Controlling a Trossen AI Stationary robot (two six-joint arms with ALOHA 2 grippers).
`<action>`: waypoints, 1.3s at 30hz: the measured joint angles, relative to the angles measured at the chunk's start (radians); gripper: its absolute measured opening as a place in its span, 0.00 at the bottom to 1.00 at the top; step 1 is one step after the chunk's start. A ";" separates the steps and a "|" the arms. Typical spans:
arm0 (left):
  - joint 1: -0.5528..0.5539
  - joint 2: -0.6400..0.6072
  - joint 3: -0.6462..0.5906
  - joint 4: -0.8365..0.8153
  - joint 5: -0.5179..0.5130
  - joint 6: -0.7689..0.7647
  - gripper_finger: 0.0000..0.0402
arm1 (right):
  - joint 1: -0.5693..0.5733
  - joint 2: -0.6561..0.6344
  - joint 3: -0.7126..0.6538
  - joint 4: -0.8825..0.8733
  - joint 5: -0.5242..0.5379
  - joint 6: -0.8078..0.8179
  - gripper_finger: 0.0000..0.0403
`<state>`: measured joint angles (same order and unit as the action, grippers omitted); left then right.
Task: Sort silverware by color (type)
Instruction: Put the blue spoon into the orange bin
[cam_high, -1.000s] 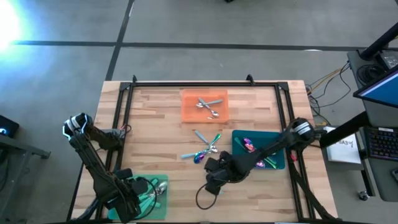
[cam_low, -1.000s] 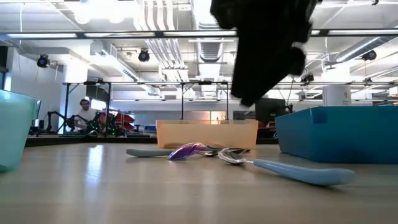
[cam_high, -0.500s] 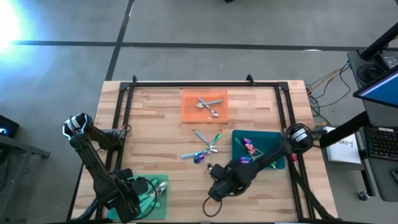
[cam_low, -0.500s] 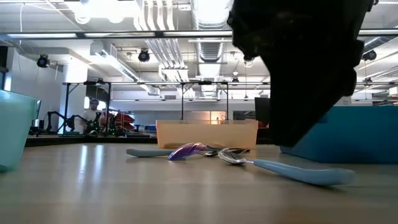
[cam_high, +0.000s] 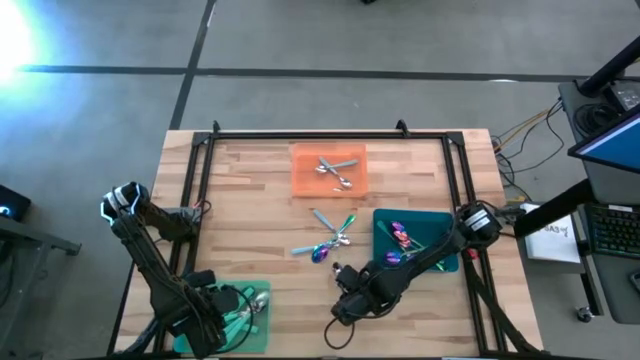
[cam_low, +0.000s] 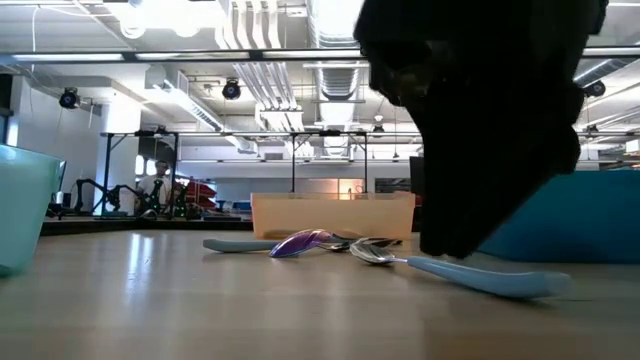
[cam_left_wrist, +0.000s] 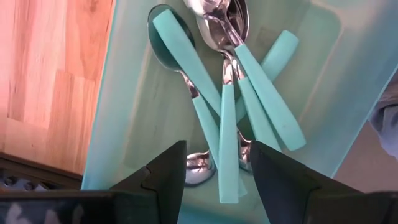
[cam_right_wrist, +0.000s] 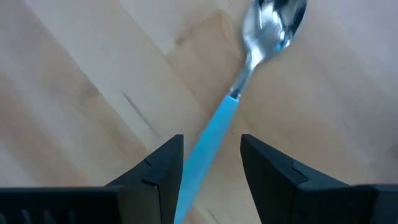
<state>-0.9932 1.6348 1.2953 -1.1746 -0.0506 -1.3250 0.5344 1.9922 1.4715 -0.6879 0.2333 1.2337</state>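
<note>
My right gripper (cam_right_wrist: 211, 146) is open and low over the table, near the near edge (cam_high: 343, 297). Its fingers stand on either side of the blue handle of a silver-bowled spoon (cam_right_wrist: 219, 121) lying flat on the wood; the low view shows this spoon (cam_low: 485, 276) just under the dark gripper (cam_low: 455, 235). A loose cluster of silverware (cam_high: 328, 240) lies mid-table: blue-handled pieces, a green-handled one and an iridescent purple spoon (cam_low: 300, 241). My left gripper (cam_left_wrist: 214, 165) hangs open above the green tray (cam_high: 262, 328), which holds several teal-handled spoons (cam_left_wrist: 236, 93).
An orange tray (cam_high: 305, 185) with blue-handled silver pieces sits toward the far edge. A teal tray (cam_high: 385, 222) at the right holds iridescent purple pieces, and my right arm crosses above it. A black frame (cam_high: 320, 134) borders the table. Bare wood lies between the trays.
My right gripper has moved toward the near edge and has come down toward the blue-handled spoon nearest the low camera. It now fills more of the low view. The silverware and the left arm have stayed put.
</note>
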 joint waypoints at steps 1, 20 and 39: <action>0.000 0.000 0.000 0.001 -0.001 0.007 0.40 | 0.002 0.009 0.000 -0.001 0.000 0.002 0.38; 0.000 0.000 0.000 0.004 -0.020 -0.007 0.40 | 0.002 0.049 0.000 -0.009 -0.024 -0.165 0.07; 0.068 0.000 0.000 0.023 -0.335 -0.113 0.40 | -0.195 -0.226 0.062 -0.059 0.248 -0.778 0.07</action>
<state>-0.9248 1.6345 1.2955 -1.1518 -0.3856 -1.4376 0.3394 1.7662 1.5336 -0.7465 0.4813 0.4552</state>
